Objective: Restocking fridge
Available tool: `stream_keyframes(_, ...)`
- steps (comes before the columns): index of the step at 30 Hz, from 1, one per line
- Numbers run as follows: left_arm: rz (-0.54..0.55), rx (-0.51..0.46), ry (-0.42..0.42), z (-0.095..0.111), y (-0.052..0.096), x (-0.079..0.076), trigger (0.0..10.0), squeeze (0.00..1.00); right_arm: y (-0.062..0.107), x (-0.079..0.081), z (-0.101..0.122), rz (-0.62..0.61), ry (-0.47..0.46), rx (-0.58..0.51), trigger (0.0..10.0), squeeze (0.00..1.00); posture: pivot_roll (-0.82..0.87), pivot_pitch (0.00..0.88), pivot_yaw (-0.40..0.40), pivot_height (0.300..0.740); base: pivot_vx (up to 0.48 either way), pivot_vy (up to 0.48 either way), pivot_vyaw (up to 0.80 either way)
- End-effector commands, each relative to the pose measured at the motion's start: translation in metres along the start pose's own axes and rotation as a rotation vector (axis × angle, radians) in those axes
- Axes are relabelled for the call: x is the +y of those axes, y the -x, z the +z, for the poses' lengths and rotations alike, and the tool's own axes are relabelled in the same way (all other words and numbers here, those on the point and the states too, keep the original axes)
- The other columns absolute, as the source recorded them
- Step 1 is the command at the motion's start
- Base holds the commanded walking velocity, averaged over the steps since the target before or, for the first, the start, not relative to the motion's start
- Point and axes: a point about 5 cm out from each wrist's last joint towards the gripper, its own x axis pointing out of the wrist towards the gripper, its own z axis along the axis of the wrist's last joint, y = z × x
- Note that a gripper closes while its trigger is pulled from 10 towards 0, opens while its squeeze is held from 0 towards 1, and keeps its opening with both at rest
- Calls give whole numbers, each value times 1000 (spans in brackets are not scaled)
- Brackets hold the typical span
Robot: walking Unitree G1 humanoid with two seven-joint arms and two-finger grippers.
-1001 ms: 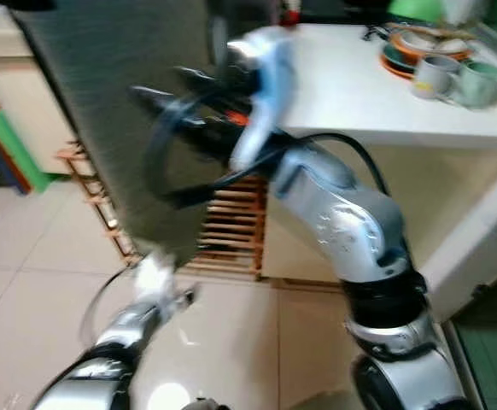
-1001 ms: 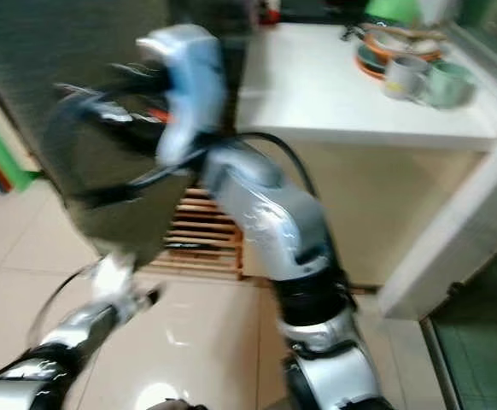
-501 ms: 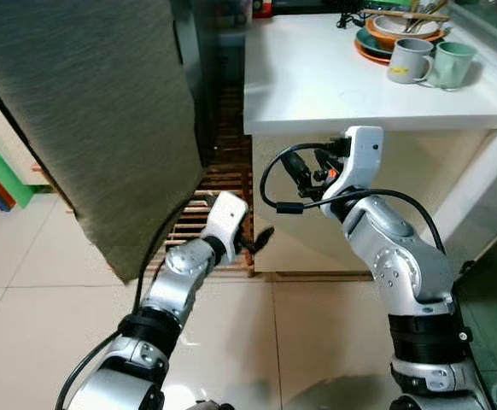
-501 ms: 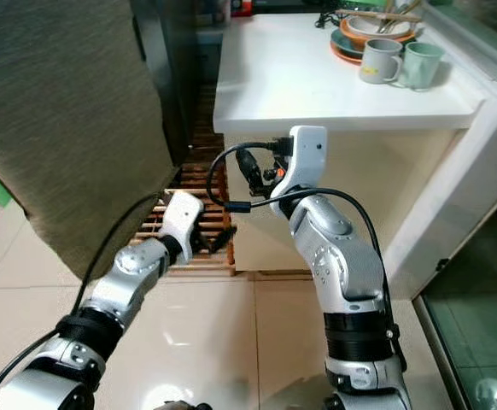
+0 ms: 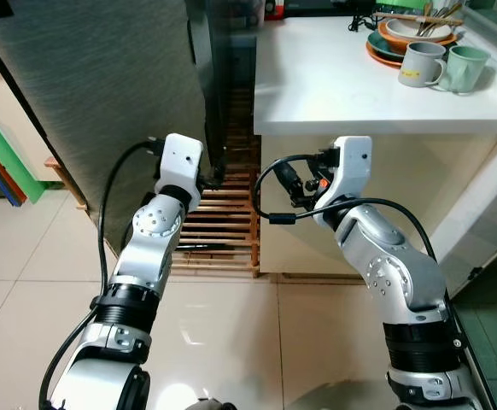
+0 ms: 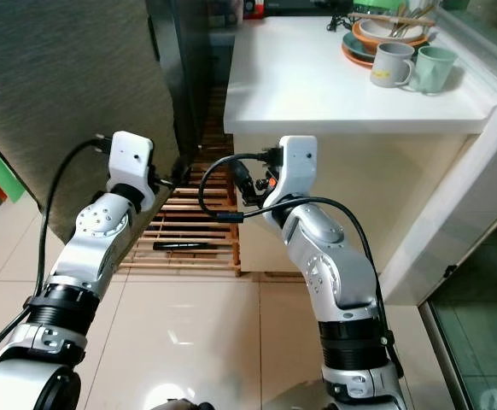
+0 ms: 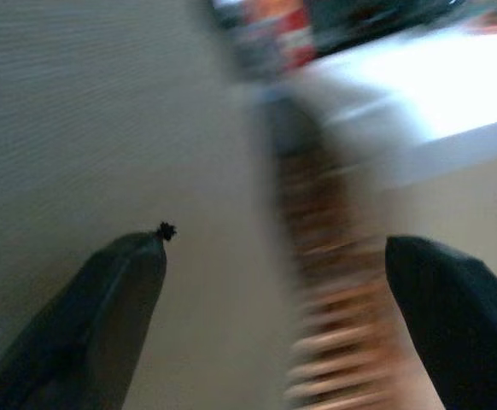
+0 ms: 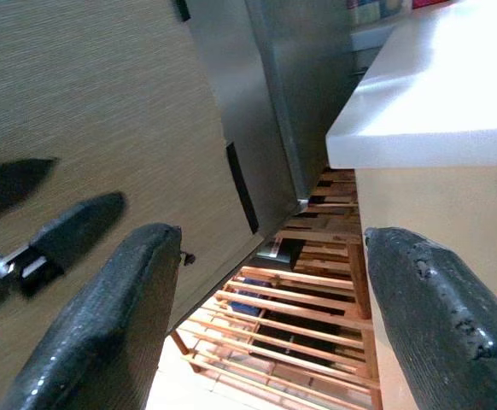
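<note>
Fridge door (image 5: 95, 102) shut beside the left edge of the white table (image 5: 334, 81). Left claw (image 5: 213, 178) raised at the door's lower edge, fingers spread wide and empty. Right claw (image 8: 266, 282) also wide, empty, under the table's front edge. Best to press squarely on the door edge and push evenly. Right wrist view reveals the wooden rack (image 8: 308, 299) and left fingers (image 8: 73, 226); left wrist view blurred.

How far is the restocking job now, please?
Done: little that shows; neither gripper carries food. In hand: the left gripper, open, is raised at the edge of the fridge door; the right gripper, open, hangs before the counter. Left: the restocking itself.
</note>
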Motion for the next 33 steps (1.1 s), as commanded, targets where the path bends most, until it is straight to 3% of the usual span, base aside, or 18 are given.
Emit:
stream_keyframes(1,164,6,-67,2,3,29,10000,0,2,1,1,6,11,-5,10000,0,-144,0,90,740,0,0,0)
stream_keyframes(2,226,-2,-104,3,5,43,10000,0,2,1,-1,6,13,-1,10000,0,-150,0,90,740,0,0,0)
stream_keyframes(3,333,17,-151,-1,7,75,10000,0,4,-1,-2,3,15,3,10000,0,-152,0,89,740,0,0,0)
stream_keyframes(5,484,50,-211,-5,13,120,10000,0,7,-4,-3,-4,17,12,10000,0,-144,0,75,740,0,0,0)
stream_keyframes(7,586,68,-256,-7,19,152,10000,0,10,-8,-6,-14,17,24,10000,0,-143,0,68,740,0,0,0)
stream_keyframes(10,616,52,-223,-3,19,164,10000,0,14,-13,-10,-25,21,45,10000,0,-138,0,61,740,0,0,0)
stream_keyframes(11,606,37,-195,0,18,162,10000,0,15,-15,-12,-28,23,51,10000,0,-138,0,61,740,0,0,0)
stream_keyframes(12,495,-3,-137,3,9,138,10000,0,16,-17,-13,-34,27,58,10000,0,-136,0,64,740,0,0,0)
stream_keyframes(13,495,-3,-137,3,9,138,10000,0,16,-17,-13,-34,27,58,10000,0,-136,0,64,740,0,0,0)
stream_keyframes(14,417,-32,-102,6,5,120,10000,0,16,-18,-14,-38,29,62,10000,0,-136,0,64,740,0,0,0)
stream_keyframes(15,301,-58,-51,8,0,90,10000,0,16,-20,-15,-46,34,61,10000,0,-138,0,68,740,0,0,0)
stream_keyframes(16,106,-82,32,11,-1,45,10000,0,15,-22,-15,-67,47,56,10000,0,-144,0,76,740,0,0,0)
stream_keyframes(17,106,-82,32,11,-1,45,10000,0,15,-22,-15,-67,47,56,10000,0,-144,0,76,740,0,0,0)
stream_keyframes(19,-148,-151,127,24,9,-16,10000,0,13,-25,-14,-100,58,33,10000,0,-148,0,83,740,0,0,0)
stream_keyframes(21,-253,-193,180,31,16,-39,10000,0,13,-26,-12,-124,77,14,10000,0,-153,0,88,740,0,0,0)
stream_keyframes(24,-274,-199,195,31,16,-43,10000,0,15,-29,-11,-157,114,-3,10000,0,-154,0,90,740,0,0,0)
stream_keyframes(27,-220,-156,205,23,9,-36,10000,0,17,-33,-12,-184,125,-11,10000,0,-154,0,92,740,0,320,0)
stream_keyframes(33,-120,-39,303,9,3,-16,10000,0,19,-41,-18,-224,142,-6,10000,0,-153,0,97,740,0,480,0)
